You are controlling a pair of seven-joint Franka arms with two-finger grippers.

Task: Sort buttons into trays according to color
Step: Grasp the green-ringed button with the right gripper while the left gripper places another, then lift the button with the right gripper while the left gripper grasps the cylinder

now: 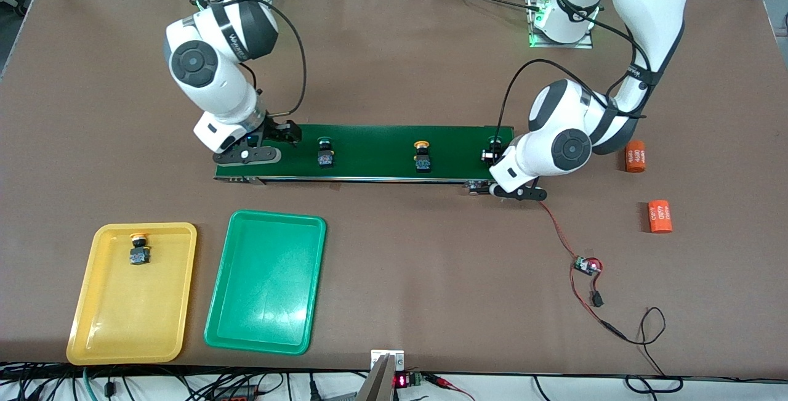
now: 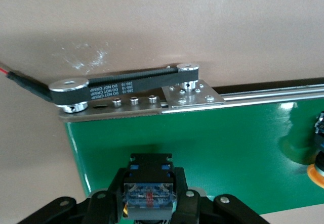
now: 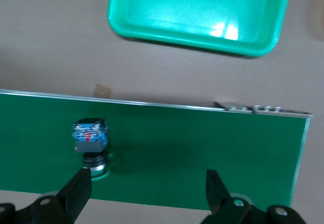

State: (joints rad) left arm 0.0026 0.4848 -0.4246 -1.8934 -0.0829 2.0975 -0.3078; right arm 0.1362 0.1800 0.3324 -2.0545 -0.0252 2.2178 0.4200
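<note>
Front view: four buttons in all. One yellow-cap button (image 1: 139,249) lies in the yellow tray (image 1: 92,333), and a second yellow-cap button (image 1: 422,156) sits mid conveyor belt (image 1: 375,142). A green-cap button (image 1: 325,153) sits on the belt nearer the right arm's end. The fourth button (image 2: 149,193) is at the belt's left-arm end, and I can't tell its cap colour. Left gripper (image 1: 490,156) fingers are opening around that button's body. Right gripper (image 3: 147,183) hangs over the belt's right-arm end, fingers spread wide and empty, with the green-cap button just beside one finger. Two trays, yellow and green tray (image 1: 215,333), lie nearer the camera than the belt, and the green one is empty. Two orange cylinders (image 1: 635,156) lie off the belt's left-arm end. The buttons look light, rigid and top-heavy, with slick round caps, so grip the flat sides of the blocky body.
</note>
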